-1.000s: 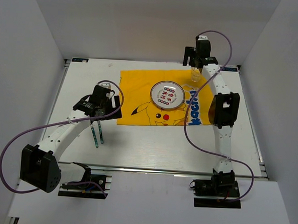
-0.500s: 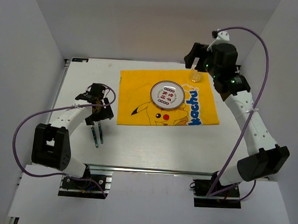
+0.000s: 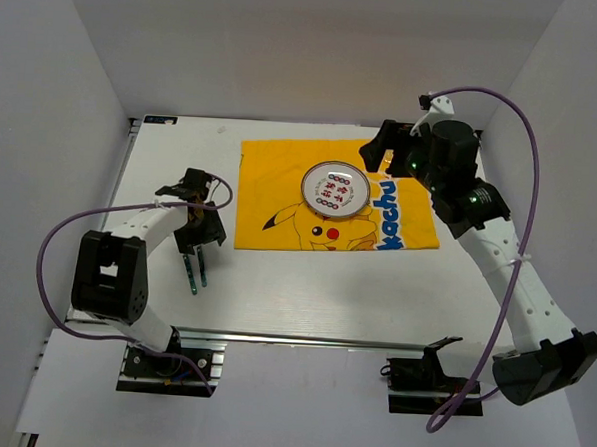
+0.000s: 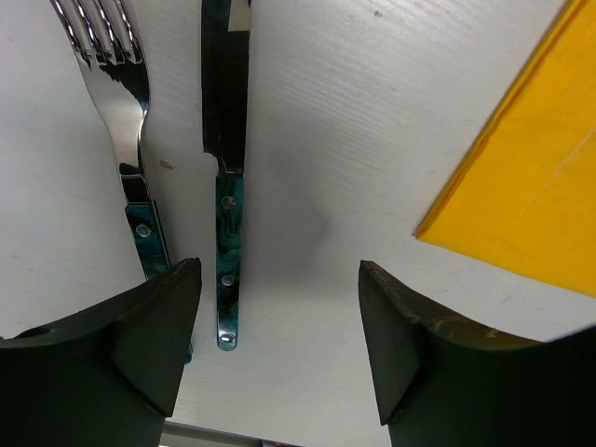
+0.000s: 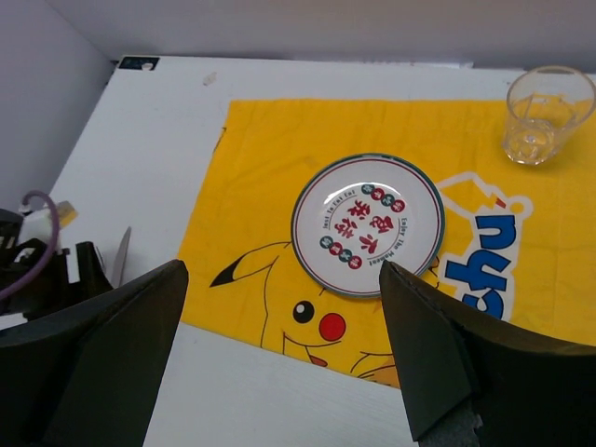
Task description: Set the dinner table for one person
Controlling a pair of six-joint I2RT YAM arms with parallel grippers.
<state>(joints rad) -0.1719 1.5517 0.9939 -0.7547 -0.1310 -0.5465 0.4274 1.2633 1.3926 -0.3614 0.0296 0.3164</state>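
Gaping empty, left fingers (image 4: 140,346) and right fingers (image 5: 102,365); fork (image 4: 126,93) and knife (image 4: 226,140) tips cut off.

I'm running this from a robotics lab cell, not a home. Plain white panels (image 3: 54,121) box in the dinner table (image 3: 305,294) at the left, top and right of the overhead frame. An aluminium rail (image 3: 312,338) lines its bottom edge, and purple cables (image 3: 40,262) loop off two bolted-down arms (image 3: 497,249).
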